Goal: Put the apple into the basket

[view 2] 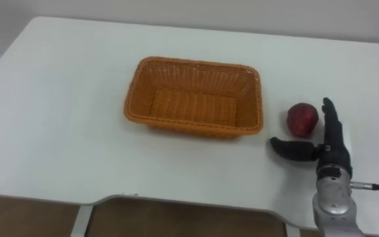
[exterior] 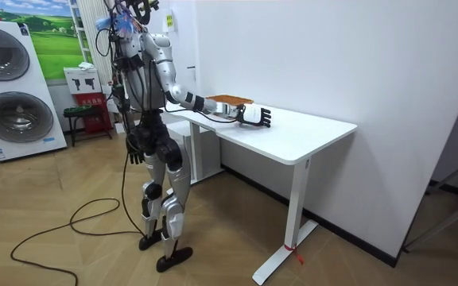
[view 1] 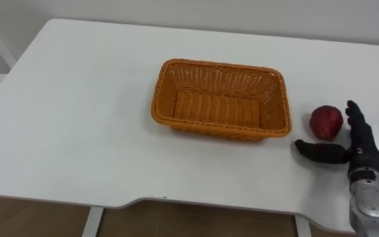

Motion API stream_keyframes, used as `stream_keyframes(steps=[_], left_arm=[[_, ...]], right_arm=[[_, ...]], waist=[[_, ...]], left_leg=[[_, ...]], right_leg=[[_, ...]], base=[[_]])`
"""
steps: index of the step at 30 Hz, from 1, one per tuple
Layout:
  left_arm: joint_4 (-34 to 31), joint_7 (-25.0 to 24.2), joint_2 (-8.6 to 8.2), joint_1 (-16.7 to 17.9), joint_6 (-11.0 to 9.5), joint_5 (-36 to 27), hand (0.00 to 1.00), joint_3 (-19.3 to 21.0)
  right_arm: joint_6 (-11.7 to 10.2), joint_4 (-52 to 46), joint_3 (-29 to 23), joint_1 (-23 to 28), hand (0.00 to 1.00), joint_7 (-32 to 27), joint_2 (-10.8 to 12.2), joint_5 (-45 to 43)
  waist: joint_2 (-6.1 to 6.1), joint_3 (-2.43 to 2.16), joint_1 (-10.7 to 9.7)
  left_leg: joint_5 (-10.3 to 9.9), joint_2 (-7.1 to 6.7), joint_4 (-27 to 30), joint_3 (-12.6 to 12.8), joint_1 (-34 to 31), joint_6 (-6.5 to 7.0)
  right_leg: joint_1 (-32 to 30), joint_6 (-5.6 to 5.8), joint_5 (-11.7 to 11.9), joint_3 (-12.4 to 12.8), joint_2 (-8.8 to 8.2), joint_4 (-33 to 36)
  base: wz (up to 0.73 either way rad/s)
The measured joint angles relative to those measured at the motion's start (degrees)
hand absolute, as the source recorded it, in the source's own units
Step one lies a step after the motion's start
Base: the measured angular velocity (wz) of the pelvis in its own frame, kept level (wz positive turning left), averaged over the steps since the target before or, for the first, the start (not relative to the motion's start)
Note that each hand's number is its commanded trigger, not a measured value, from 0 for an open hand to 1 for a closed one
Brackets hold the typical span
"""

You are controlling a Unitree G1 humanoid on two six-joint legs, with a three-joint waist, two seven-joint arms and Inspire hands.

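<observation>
White counter (view 1: 77, 131) seen from above, with the robot standing at its near edge. An orange wicker basket (view 1: 219, 66), rectangular and open-topped, sits around the middle of the counter, slightly toward the far edge, its long axis parallel to the near edge. The red apple (view 1: 326, 122) rests on the counter just beside the basket's right short wall, toward the right edge; that wall stands between the apple and the basket's interior. The apple is roundish with no clear long axis, and which way its stem end points cannot be told. The right robot hand (view 1: 362, 150) lies on the near right side of the apple, spread wide: its fingers (view 1: 354, 115) run straight toward the far edge along the apple's right flank, its thumb (view 1: 318, 151) reaches left across the apple's near side. Whether it touches the apple cannot be told. In the room view the left robot hand (exterior: 136, 152) hangs at the hip, state not discernible. Two washing machines (exterior: 14, 87) stand at the room view's left.
</observation>
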Motion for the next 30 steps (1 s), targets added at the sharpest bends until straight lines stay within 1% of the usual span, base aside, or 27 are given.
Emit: stream_keyframes(steps=[1, 3, 5, 6, 17, 26, 28, 30], left_arm=[[-0.01, -0.11, 0.02, 0.10, 0.05, -0.04, 0.00, 0.00], [-0.09, -0.24, 0.05, 0.27, 0.11, -0.16, 0.00, 0.00], [-0.10, -0.25, 0.06, 0.27, 0.10, -0.08, 0.00, 0.04], [-0.09, -0.25, 0.07, 0.27, 0.09, 0.02, 0.00, 0.14], [-0.06, -0.36, 0.12, 0.20, -0.05, -0.25, 0.00, 0.62], [-0.01, -0.57, 1.01, -0.12, -0.01, -0.05, 0.00, 0.94], [0.02, -0.74, 1.23, -0.28, 0.00, -0.03, 0.00, 1.37], [0.00, -0.81, 1.36, -0.27, 0.01, -0.02, 0.00, 1.70]], right_arm=[[0.00, 0.87, -0.04, -0.57, 1.00, -0.05, -0.23, -0.04], [0.04, 3.51, -1.17, -2.20, 1.00, 0.19, -1.74, -0.20], [0.03, 4.90, -1.20, -2.94, 1.00, 0.44, -3.12, -0.47], [0.05, 5.50, -1.47, -3.24, 1.00, 0.50, -3.44, -0.72], [0.03, 5.98, -2.06, -3.36, 1.00, 2.01, -3.44, -1.55], [0.08, 5.78, -2.07, -3.76, 1.00, 1.63, -3.44, -2.29], [0.59, 5.32, -2.07, -3.76, 1.00, 1.29, -3.44, -2.19], [1.64, 3.86, -2.05, -3.75, 1.00, 0.66, -3.44, -2.20]], waist=[[0.01, 0.03, 0.00], [0.00, 0.03, 0.05], [0.01, 0.04, 0.14], [0.01, 0.03, 0.27], [0.02, 0.09, 0.36], [-0.22, 0.22, 0.39], [-0.22, 0.22, 0.46], [-0.14, 0.18, 0.47]], left_leg=[[0.00, 0.00, -0.04, 0.00, 0.22, 0.00], [0.00, 0.01, -0.08, 0.03, 0.44, 0.00], [0.00, 0.04, 0.05, 0.04, 0.44, 0.00], [0.00, 0.06, 0.08, -0.02, 0.47, 0.00], [0.00, 0.07, 0.28, -0.09, 0.74, -0.01], [-0.01, 0.06, 0.10, 0.04, 0.18, -0.01], [-0.02, 0.03, 0.10, 0.14, 0.11, -0.01], [-0.01, -0.01, 0.05, 0.08, 0.14, 0.00]], right_leg=[[0.19, 0.00, 0.00, 0.05, 0.00, -0.01], [0.54, 0.00, 0.00, 0.08, 0.00, -0.01], [0.52, 0.00, 0.00, 0.08, 0.00, 0.07], [0.58, 0.00, 0.00, 0.08, 0.03, 0.08], [0.83, -0.05, 0.03, 0.22, 0.05, 0.12], [0.42, -0.04, 0.02, 0.21, 0.05, 0.16], [0.36, -0.03, 0.02, 0.18, 0.04, 0.17], [0.16, -0.03, 0.01, 0.23, 0.04, 0.18]], base=[[0.00], [0.00], [0.00], [0.00], [0.00], [0.00], [0.00], [0.00]])
